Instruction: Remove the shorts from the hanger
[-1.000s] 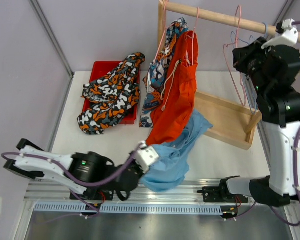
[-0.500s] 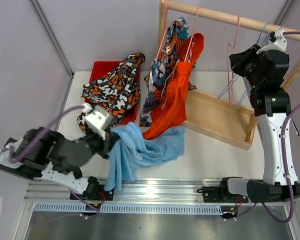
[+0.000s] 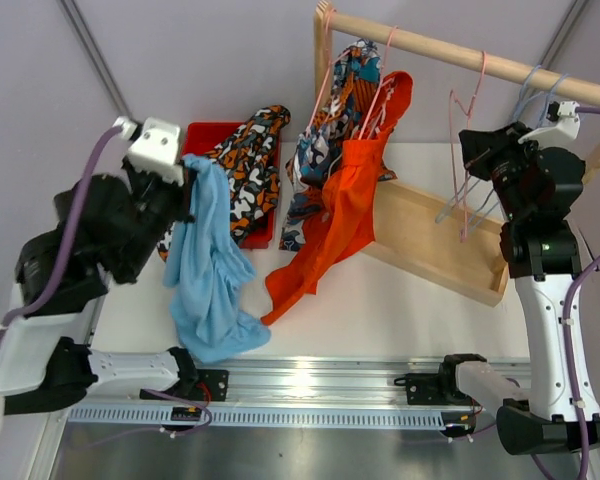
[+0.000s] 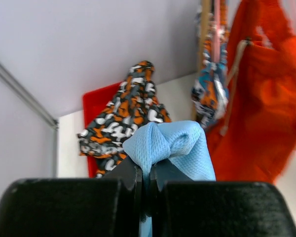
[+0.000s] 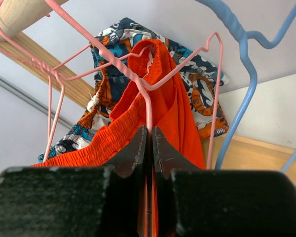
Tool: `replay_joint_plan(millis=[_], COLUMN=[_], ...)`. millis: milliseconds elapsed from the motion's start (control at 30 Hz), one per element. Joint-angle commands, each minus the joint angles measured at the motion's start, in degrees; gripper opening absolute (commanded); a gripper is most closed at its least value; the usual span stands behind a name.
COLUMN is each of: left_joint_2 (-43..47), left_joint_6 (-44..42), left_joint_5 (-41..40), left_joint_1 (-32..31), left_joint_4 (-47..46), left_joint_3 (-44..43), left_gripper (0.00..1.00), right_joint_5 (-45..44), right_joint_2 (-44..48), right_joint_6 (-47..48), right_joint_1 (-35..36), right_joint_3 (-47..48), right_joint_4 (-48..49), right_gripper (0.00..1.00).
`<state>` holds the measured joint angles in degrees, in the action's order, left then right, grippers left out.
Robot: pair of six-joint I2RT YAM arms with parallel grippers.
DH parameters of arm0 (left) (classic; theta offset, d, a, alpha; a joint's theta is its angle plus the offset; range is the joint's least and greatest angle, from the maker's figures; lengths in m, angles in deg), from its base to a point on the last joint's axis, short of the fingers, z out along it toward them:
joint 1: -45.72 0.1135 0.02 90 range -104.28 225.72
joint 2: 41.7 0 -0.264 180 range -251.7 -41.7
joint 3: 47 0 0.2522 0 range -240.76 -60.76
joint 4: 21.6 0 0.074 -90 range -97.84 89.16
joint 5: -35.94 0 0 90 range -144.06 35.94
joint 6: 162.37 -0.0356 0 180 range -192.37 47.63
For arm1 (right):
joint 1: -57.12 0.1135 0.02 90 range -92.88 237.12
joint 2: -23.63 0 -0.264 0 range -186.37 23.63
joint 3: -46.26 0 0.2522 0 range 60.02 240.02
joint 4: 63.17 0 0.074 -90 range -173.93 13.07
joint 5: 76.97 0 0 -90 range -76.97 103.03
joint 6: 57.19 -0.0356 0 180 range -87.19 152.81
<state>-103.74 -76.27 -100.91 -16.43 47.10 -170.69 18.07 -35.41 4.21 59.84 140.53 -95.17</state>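
Note:
My left gripper (image 3: 192,178) is shut on the plain light blue shorts (image 3: 208,275), which hang from it above the table's left side, clear of the rack. In the left wrist view the jaws (image 4: 148,170) pinch a fold of this blue mesh (image 4: 170,145). My right gripper (image 3: 472,150) is shut on the wire of a bare pink hanger (image 5: 148,111) on the wooden rail (image 3: 460,45). The bright orange shorts (image 3: 352,200) and the teal-orange wave-print shorts (image 3: 335,110) hang on pink hangers at the rail's left end. The blotched shorts (image 3: 242,175) lie on the red tray (image 3: 202,133). The black shorts are out of view.
The rack's wooden base frame (image 3: 435,240) lies on the table under the rail. Empty blue hangers (image 3: 535,85) hang beside my right gripper. A purple wall and a metal post (image 3: 100,60) stand behind the tray. A metal rail (image 3: 310,375) runs along the near edge.
My left arm has risen and swung left and back, carrying the light blue shorts away from the orange shorts towards the tray. The right gripper stays shut on the hanger, shifted slightly.

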Motion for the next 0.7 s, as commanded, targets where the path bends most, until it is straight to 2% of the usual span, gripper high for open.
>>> replay_joint_plan(millis=[0,33,67,133,167,200,267,300,367,467,533,600,633,667], left_joint_2=[-4.6,-6.9,-8.4,-12.3,-17.3,-20.2,-27.6,-29.3,-31.6,-37.3,-40.9,-43.1,-45.3,-46.1], left_joint_6=[-8.6,-9.0,-9.3,-8.8,-8.1,-6.7,-2.7,-2.4,-2.8,0.9,5.9,7.1,7.5,7.9], left_joint_5=[10.4,13.4,14.6,17.1,19.8,21.9,26.4,26.8,27.8,30.0,34.7,38.7,39.7,40.9], left_joint_1=[9.9,15.6,18.2,23.9,29.7,33.2,41.4,43.2,47.5,54.3,57.4,59.2,59.2,59.2], left_joint_4=[-10.8,-11.5,-12.3,-12.7,-12.1,-10.9,-9.9,-11.2,-16.5,-17.7,-18.2,-18.9,-18.9,-18.6], left_joint_3=[-4.3,-6.6,-9.7,-13.6,-21.8,-25.3,-35.8,-36.8,-36.3,-36.9,-33.6,-29.5,-26.5,-23.4], left_gripper=[0.00,0.00,0.00,0.00,0.00,0.00,0.00,0.00,0.00,0.00,0.00,0.05,0.12,0.43], right_joint_5=[3.1,3.3,3.5,3.8,4.1,4.1,4.2,4.1,3.8,3.2,3.0,3.8,4.5,5.2], right_joint_2=[0.7,0.8,0.7,0.8,0.9,1.2,1.9,2.7,3.7,6.9,9.8,11.6,12.6,12.8], right_joint_6=[2.1,2.5,2.8,3.2,3.5,3.6,4.1,4.2,4.6,5.1,4.7,4.1,3.3,2.9], right_joint_1=[0.0,0.1,0.0,0.0,-0.1,0.0,0.0,0.0,0.0,-0.1,-0.1,0.0,0.0,-0.1], right_joint_3=[-3.6,-3.7,-3.7,-3.8,-3.9,-4.0,-4.2,-4.2,-4.1,-4.1,-4.1,-3.9,-3.5,-2.0], right_joint_4=[-11.9,-12.4,-12.8,-13.6,-13.8,-14.0,-14.9,-15.2,-17.0,-19.5,-20.6,-20.8,-21.1,-21.4], right_gripper=[0.00,0.00,0.03,0.33,0.46,0.65,0.74,0.82,0.87,0.93,0.95,0.97,0.98,0.98])
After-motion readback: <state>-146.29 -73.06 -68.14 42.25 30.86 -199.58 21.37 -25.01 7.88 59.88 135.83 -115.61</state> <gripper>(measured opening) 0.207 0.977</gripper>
